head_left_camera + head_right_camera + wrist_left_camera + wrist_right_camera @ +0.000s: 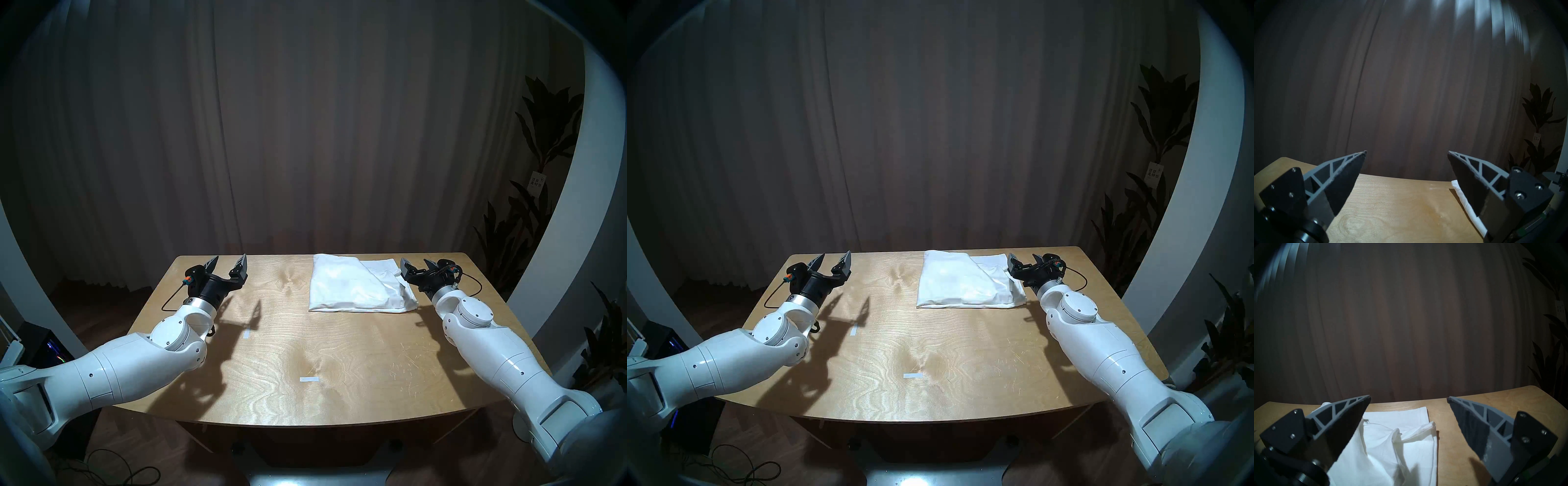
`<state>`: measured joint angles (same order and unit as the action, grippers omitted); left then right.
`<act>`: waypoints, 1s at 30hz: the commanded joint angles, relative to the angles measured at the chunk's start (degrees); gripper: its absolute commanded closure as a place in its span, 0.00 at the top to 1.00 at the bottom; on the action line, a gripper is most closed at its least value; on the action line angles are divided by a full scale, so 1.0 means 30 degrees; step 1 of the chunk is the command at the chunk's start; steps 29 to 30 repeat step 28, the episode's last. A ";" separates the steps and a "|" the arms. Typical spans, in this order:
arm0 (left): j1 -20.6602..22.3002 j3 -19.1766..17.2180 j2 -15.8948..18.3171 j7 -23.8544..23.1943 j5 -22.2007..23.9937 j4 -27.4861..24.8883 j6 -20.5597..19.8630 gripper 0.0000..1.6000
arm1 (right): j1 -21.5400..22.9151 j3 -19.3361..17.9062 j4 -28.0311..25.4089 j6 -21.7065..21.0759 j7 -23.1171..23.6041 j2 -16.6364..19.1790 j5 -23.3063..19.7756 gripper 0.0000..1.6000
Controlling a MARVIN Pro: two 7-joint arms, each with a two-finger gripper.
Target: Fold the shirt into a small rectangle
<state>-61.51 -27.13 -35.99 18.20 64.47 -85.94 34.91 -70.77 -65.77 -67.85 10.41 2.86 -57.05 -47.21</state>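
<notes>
1. The shirt (356,283) lies folded into a rough rectangle at the far right of the wooden table (339,356).
2. The left gripper (228,263) hovers well left of the shirt, jaws wide apart, holding nothing.
3. The right gripper (416,267) hangs at the shirt's right edge, jaws spread wide, empty.

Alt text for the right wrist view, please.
Open right claw, holding nothing, hovers over a folded white shirt on a wooden table. One rumpled flap sticks up near the shirt's edge; a dark curtain hangs behind.
</notes>
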 commanded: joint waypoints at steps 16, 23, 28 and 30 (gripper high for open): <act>0.1129 0.0506 -0.0280 0.6909 -0.5821 -0.1329 -0.3440 1.00 | 0.0684 -0.0828 0.2109 0.3223 0.0596 -0.1788 -0.0211 1.00; 0.0999 0.0305 -0.0288 0.9230 -0.6625 -0.2520 -0.5843 1.00 | 0.1073 -0.1037 0.3251 0.4600 0.1092 -0.2443 -0.0454 1.00; 0.0891 0.0165 -0.0416 1.1041 -0.7248 -0.3206 -0.7598 1.00 | 0.1396 -0.1106 0.4106 0.5579 0.1636 -0.2811 -0.0581 1.00; 0.0891 0.0165 -0.0416 1.1041 -0.7248 -0.3206 -0.7598 1.00 | 0.1396 -0.1106 0.4106 0.5579 0.1636 -0.2811 -0.0581 1.00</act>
